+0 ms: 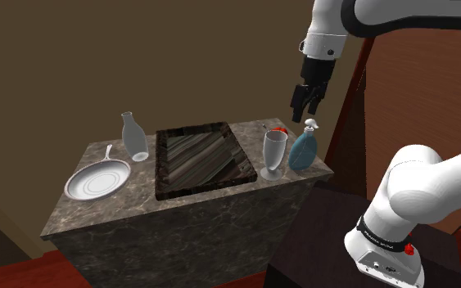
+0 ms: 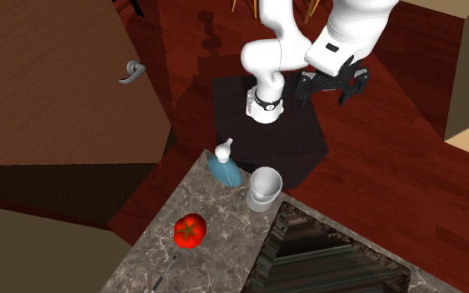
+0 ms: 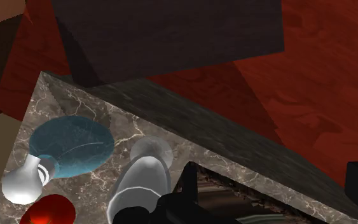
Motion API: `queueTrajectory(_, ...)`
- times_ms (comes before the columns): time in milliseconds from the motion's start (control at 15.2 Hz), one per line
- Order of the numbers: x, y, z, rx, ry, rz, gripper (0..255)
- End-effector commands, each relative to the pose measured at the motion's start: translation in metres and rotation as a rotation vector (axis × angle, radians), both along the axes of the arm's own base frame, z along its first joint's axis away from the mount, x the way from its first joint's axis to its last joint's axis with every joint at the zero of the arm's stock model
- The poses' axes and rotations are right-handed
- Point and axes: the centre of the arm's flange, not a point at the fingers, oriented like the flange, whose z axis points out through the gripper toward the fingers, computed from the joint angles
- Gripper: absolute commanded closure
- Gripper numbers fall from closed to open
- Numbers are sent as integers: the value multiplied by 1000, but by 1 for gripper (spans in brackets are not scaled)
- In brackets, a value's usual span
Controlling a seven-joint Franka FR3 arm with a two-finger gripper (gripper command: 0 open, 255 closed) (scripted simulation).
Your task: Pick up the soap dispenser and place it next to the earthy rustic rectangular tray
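The soap dispenser [image 1: 305,149] is a blue bottle with a white pump, standing at the counter's corner nearest the arm. From the second exterior view the dispenser [image 2: 224,167] sits by the counter's edge. My gripper [image 1: 305,103] hangs open a short way above it, holding nothing. In the wrist view the dispenser [image 3: 70,147] lies off to one side of the gripper [image 3: 269,205], outside its spread fingers. The dark streaked rectangular tray [image 1: 201,158] fills the counter's middle, and the tray [image 3: 231,202] also shows between the fingers.
A clear glass [image 1: 274,154] stands between the dispenser and the tray, with a red tomato [image 2: 189,230] just behind it. A grey pan [image 1: 97,178] and a clear bottle [image 1: 135,137] sit beyond the tray. The dark stand [image 2: 266,125] is close to the counter.
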Motion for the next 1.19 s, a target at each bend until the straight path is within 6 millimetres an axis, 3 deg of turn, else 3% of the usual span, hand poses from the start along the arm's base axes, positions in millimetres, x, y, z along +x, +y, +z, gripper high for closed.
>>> queueTrajectory(0,0,0,0,0,0,0,0)
queueTrajectory(1122,-13,-174,-106,-149,-187,-81,0)
